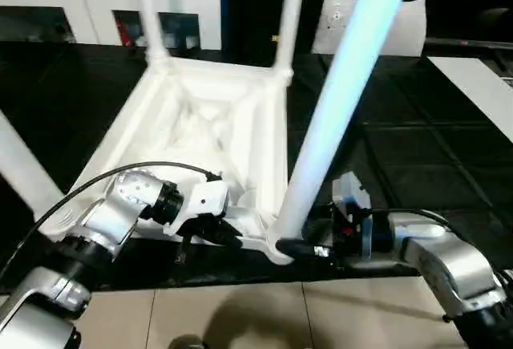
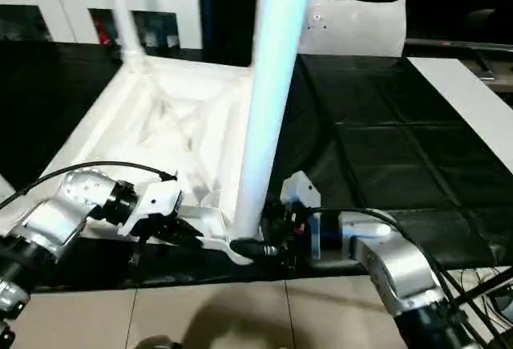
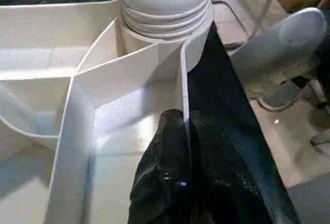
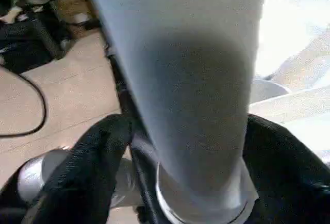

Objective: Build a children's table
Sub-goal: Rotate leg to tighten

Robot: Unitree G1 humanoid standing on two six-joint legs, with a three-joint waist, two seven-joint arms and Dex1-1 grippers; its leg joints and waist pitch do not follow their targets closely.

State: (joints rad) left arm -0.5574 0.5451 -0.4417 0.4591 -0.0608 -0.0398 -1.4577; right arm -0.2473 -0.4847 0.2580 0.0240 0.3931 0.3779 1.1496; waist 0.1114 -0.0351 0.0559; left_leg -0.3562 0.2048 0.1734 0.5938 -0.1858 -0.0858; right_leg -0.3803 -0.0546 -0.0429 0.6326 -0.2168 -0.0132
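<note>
The white tabletop [image 1: 204, 116] lies upside down on a black mat, its ribbed underside facing up. Two legs [image 1: 147, 12] [image 1: 292, 12] stand in the far corner sockets, and a third leg [image 1: 20, 164] rises at the near left. A fourth leg [image 1: 337, 100] stands tilted in the near right socket [image 3: 165, 7]. My right gripper [image 1: 292, 246] is shut on this leg's base, with a black finger [image 4: 98, 152] on either side of it. My left gripper [image 1: 228, 233] is shut on the tabletop's thin rim wall [image 3: 183, 80] just beside that socket.
White cabinets [image 1: 80, 4] line the back wall. A flat white bag [image 1: 401, 24] leans at the back right and a white board [image 1: 481, 84] lies on the right. The black mat [image 1: 401, 164] ends at tan floor tiles [image 1: 240, 317] near me. A cable [image 4: 31, 126] runs on the floor.
</note>
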